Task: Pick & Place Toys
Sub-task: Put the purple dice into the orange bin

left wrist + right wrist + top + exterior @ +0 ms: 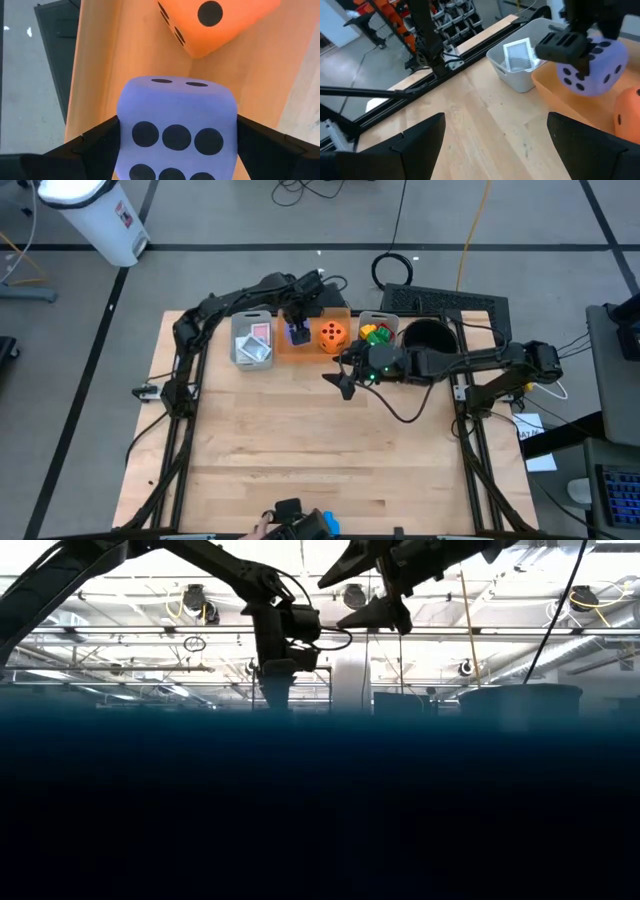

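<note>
A purple foam die [175,130] with dark pips sits between the fingers of my left gripper [298,330] over the orange bin [312,348] at the table's far edge. An orange die [333,335] lies in the same bin, just to the right of the purple one. My right gripper [345,383] stands open above the bare wood, near the bin's front right, with nothing between its fingers [410,145]. Small coloured bricks [375,333] lie in a grey bin to the right of the orange bin, and picture cards [255,340] lie in a grey bin to its left. My left gripper pinches the purple die between its two fingers [95,142], one on each of two opposite sides [124,131]. The fingers come steeply from above, pointing down into the orange bin. The die [592,62] sits level; I cannot tell whether it touches the bin's floor.
A black round bowl [428,335] stands right of the brick bin. The grey card bin [517,75] borders the orange bin. The wooden table [300,440] is bare toward its near edge. A person's hand [262,526] shows at the near edge.
</note>
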